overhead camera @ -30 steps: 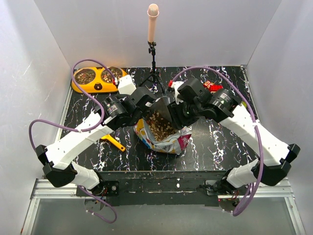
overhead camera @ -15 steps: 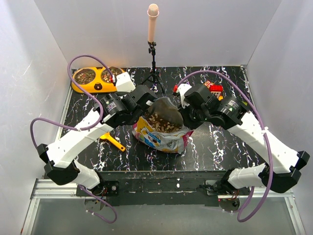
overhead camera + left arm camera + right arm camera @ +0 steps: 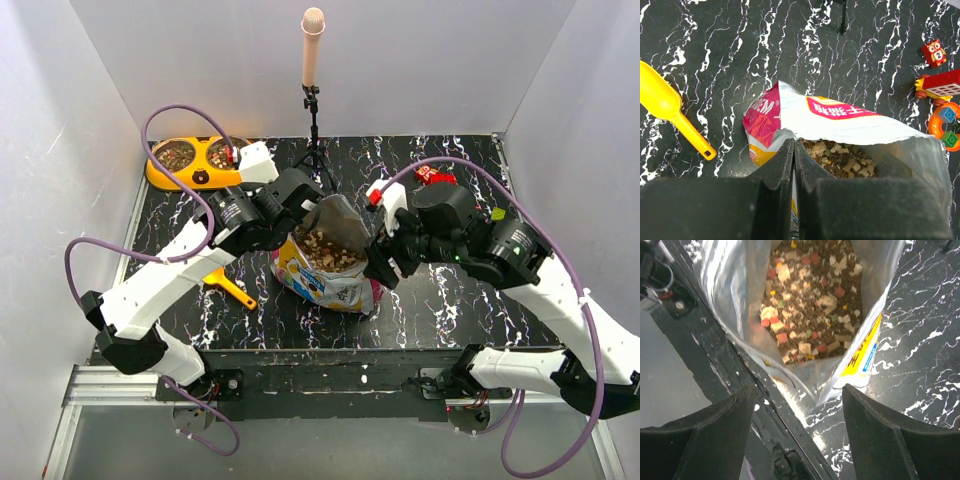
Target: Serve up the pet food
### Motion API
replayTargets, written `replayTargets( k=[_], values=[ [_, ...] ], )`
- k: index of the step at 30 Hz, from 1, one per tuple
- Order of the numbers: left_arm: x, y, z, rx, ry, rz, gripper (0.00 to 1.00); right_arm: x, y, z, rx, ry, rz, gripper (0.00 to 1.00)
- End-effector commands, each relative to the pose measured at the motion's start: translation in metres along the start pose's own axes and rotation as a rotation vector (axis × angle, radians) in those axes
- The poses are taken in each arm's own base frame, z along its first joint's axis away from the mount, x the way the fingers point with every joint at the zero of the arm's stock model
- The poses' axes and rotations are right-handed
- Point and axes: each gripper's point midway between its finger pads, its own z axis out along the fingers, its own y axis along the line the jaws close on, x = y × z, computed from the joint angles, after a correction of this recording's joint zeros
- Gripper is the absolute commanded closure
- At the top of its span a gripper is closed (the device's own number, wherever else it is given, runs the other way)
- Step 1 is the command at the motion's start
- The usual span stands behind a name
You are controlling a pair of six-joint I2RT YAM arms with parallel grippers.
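Observation:
The white printed bag stands in the middle of the table with its mouth open. Pet food fills it: brown, red and tan kibble. My left gripper is shut on the bag's left rim, and the foil edge runs between its closed fingers beside the kibble. My right gripper hovers open at the bag's right side. Between its spread fingers I see the rim of the bag's open mouth and the table, and they touch nothing.
An orange double bowl holding kibble sits at the far left corner. A yellow scoop lies left of the bag. A microphone stand rises behind the bag, and small toys lie at the far right.
My right gripper has opened wider and risen a little by the bag's right rim. The left gripper keeps its hold; the bag mouth has sagged slightly.

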Motion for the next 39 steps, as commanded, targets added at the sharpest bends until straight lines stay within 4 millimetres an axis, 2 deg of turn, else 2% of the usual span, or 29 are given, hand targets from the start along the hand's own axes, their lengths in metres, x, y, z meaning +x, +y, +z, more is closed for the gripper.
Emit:
replayTargets(
  k=[1,5,9,12,14,15,17,18,20,22,24,26,30,34,39],
  values=[
    [-0.065,-0.009,-0.021,0.069,-0.192,-0.164,1.00,0.010,-0.008,0.006,0.031,-0.023,-0.113,0.24],
    [-0.065,-0.008,-0.021,0.070,-0.186,-0.166,1.00,0.013,-0.007,0.007,0.012,-0.073,-0.181,0.24],
    [-0.062,-0.006,-0.019,0.068,-0.179,-0.167,1.00,0.008,-0.008,0.022,0.012,-0.085,-0.197,0.28],
    [-0.058,-0.005,-0.016,0.058,-0.170,-0.164,1.00,0.010,0.001,0.036,-0.039,-0.063,-0.213,0.35],
    [-0.055,-0.005,-0.016,0.064,-0.157,-0.167,1.00,0.006,-0.007,0.054,0.014,-0.079,-0.183,0.40],
    [-0.054,-0.002,-0.017,0.058,-0.151,-0.164,1.00,0.002,-0.007,0.058,0.019,-0.094,-0.180,0.43],
    [-0.051,0.011,-0.020,0.029,-0.135,-0.163,1.00,-0.009,-0.020,0.061,0.101,-0.120,-0.144,0.54],
    [-0.051,0.020,-0.024,0.025,-0.122,-0.174,0.95,-0.009,-0.023,0.060,0.124,-0.113,-0.141,0.61],
    [-0.044,0.034,-0.030,0.028,-0.060,-0.179,0.69,-0.003,-0.027,0.058,0.146,-0.091,-0.151,0.70],
    [-0.033,0.045,-0.034,0.055,0.037,-0.204,0.51,0.010,-0.031,0.057,0.158,-0.070,-0.166,0.78],
    [-0.014,0.050,-0.034,0.083,0.135,-0.221,0.35,0.019,-0.031,0.052,0.156,-0.062,-0.176,0.91],
    [0.004,0.049,-0.035,0.114,0.248,-0.272,0.24,0.026,-0.028,0.048,0.137,-0.062,-0.180,0.95],
    [0.023,0.041,-0.027,0.122,0.376,-0.374,0.16,0.030,-0.023,0.041,0.114,-0.065,-0.174,0.98],
    [0.014,0.027,-0.006,0.117,0.391,-0.458,0.16,0.037,-0.020,0.040,0.099,-0.043,-0.166,0.99],
    [0.018,0.008,0.018,0.111,0.476,-0.619,0.16,0.041,-0.019,0.037,0.090,-0.032,-0.170,0.99]
  ],
)
